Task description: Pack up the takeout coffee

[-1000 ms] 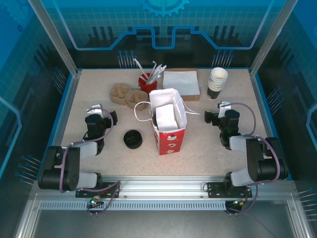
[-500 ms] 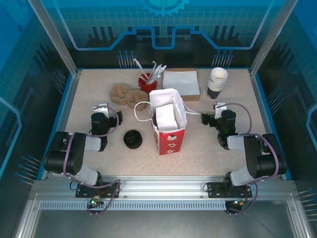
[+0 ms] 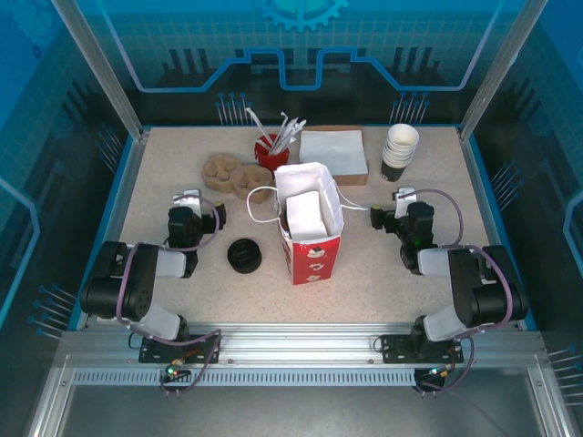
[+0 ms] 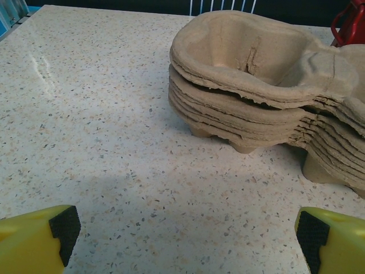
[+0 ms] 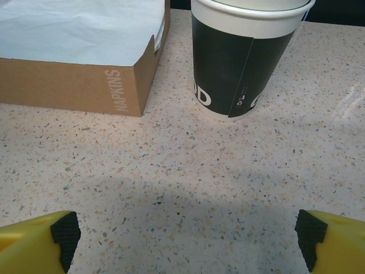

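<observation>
Two claws apart, empty: left claw [image 4: 187,235], right claw [image 5: 188,237]; takeout coffee [image 3: 244,255] stands left of bag [image 3: 314,257].

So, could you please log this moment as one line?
left jaws: open, empty, facing pulp trays; right jaws: open, empty, facing cup stack; takeout coffee: left of bag, not yet packed

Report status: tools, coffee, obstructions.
Left tool open, right tool open, both empty. Small dark paper cup with black lid untouched, left of open red-and-white paper bag. Nothing between them.
</observation>
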Robot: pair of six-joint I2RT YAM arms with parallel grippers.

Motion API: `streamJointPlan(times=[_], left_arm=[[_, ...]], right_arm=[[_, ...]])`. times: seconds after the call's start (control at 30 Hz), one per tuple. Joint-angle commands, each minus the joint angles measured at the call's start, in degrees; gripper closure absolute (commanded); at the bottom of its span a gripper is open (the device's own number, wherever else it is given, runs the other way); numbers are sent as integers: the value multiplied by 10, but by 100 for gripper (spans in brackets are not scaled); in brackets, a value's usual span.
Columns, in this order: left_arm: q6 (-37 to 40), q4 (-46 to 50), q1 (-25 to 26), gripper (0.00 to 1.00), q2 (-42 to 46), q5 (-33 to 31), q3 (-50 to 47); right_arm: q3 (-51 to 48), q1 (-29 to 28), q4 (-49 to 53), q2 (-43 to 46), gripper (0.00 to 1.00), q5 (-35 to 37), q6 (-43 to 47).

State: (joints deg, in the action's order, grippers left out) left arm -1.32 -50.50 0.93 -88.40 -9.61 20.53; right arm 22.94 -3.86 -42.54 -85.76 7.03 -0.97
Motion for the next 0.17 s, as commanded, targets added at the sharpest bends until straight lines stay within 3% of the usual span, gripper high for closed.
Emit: streamJointPlan(times=[0.0,0.13], left_arm=[[12,-16,0,1,-3,25,14],[13,-13,0,1,-3,32,16]], right_arm=[[12,-3,-17,-5,0,0,9],[12,-3,-17,-4,0,0,9]])
